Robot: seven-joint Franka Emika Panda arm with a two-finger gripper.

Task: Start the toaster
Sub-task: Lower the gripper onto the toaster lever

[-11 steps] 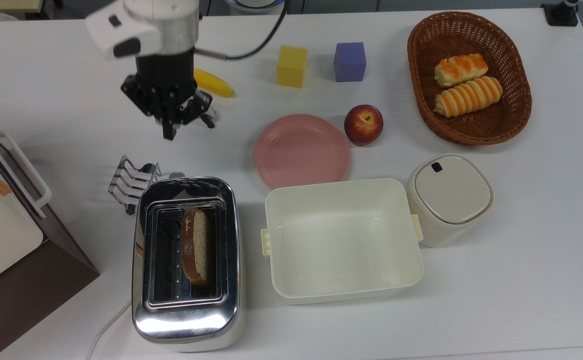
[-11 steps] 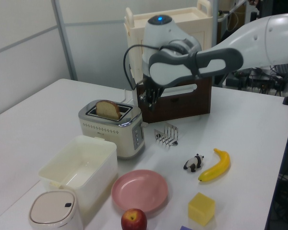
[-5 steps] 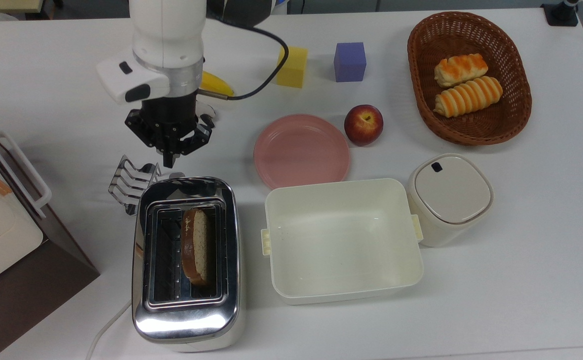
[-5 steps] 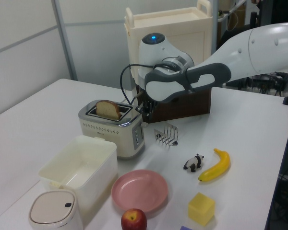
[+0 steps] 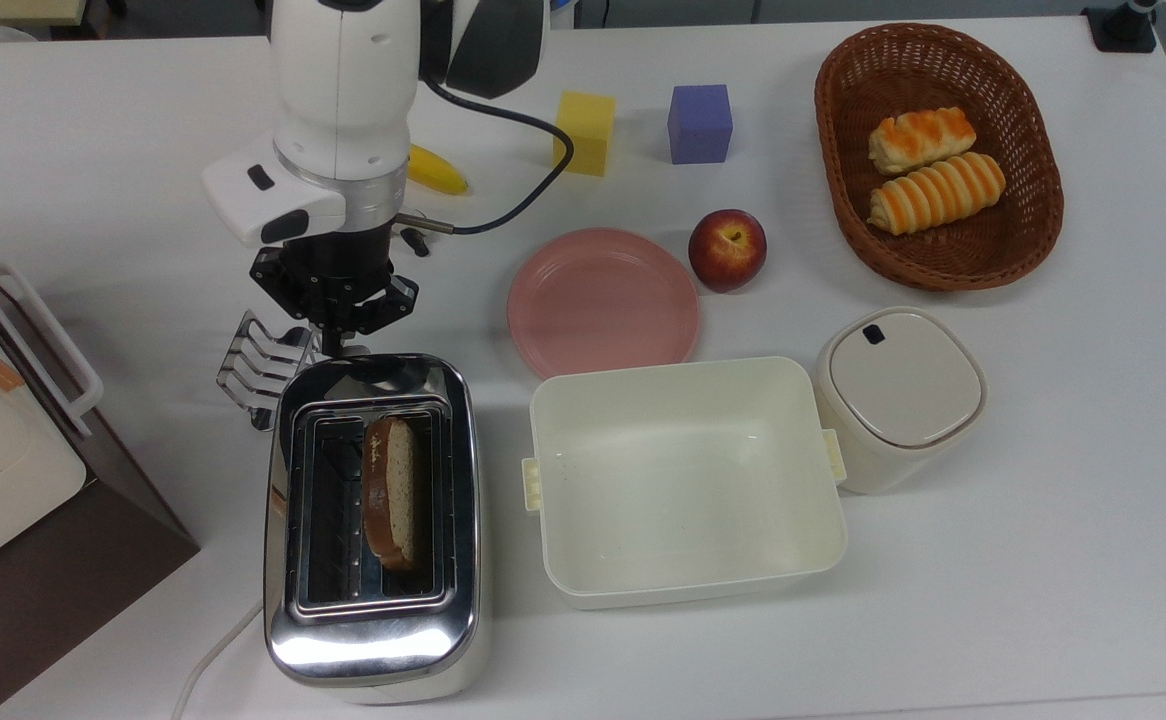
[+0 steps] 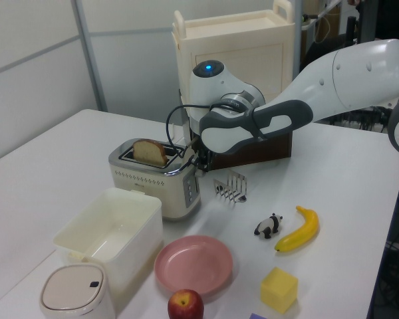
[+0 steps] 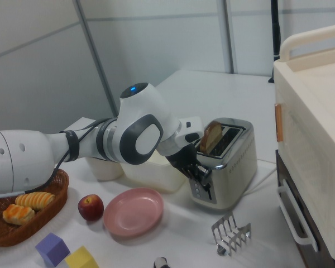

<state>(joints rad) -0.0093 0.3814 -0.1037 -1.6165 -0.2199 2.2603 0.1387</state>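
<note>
Over the last second the end effector (image 5: 335,345) has travelled from beside the banana (image 5: 436,168) toward the toaster (image 5: 373,520) and dropped lower, so its tip now sits at the toaster's control end, just above the lever side. In the right view it presses close against that end face (image 7: 204,177); whether it touches the lever I cannot tell. Its fingers look drawn together into a single narrow tip, clenched on nothing. Judged from this, the approach is nearly complete and the push down on the lever is what remains; the bread slice (image 5: 390,492) stands high in its slot, so the toaster is not yet started.

The toaster lies directly ahead of and below the end effector. The wire toast rack (image 5: 265,362) stands just beside it, to the top view's left.

Counted on the counter (image 5: 1043,560):
- one toaster, holding one bread slice
- one wire toast rack
- one banana
- one panda figure (image 6: 269,225)
- two cubes: the yellow cube (image 5: 584,131) and the purple cube (image 5: 700,122)
- one pink plate (image 5: 603,302)
- one apple (image 5: 728,249)
- one cream tub (image 5: 685,478)
- one lidded canister (image 5: 898,395)
- one wicker basket (image 5: 848,70) holding two bread rolls (image 5: 933,170)
</note>
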